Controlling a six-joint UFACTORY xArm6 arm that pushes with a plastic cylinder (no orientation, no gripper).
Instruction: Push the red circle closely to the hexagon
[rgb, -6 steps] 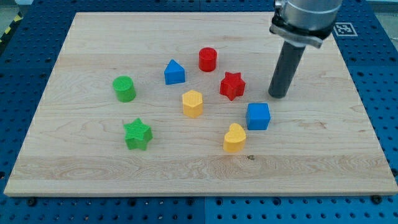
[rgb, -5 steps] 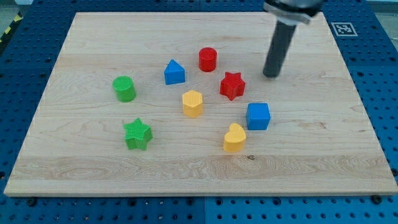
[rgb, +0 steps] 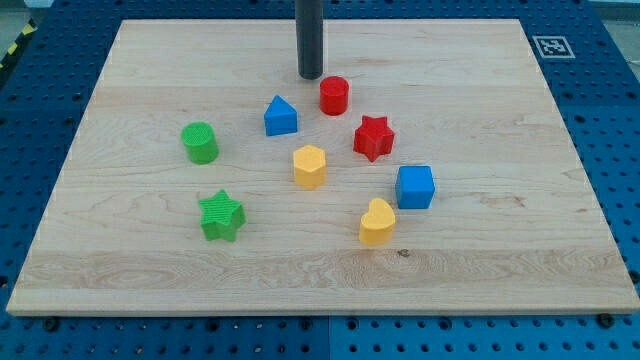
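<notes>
My tip (rgb: 311, 77), a bare rod holding nothing, sits just up-left of the red circle (rgb: 334, 96); the yellow hexagon (rgb: 310, 166) lies below.

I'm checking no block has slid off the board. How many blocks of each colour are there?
Red: 2, circle and star
Blue: 2, house shape and cube
Yellow: 2, hexagon and heart
Green: 2, cylinder and star
Total: 8
</notes>
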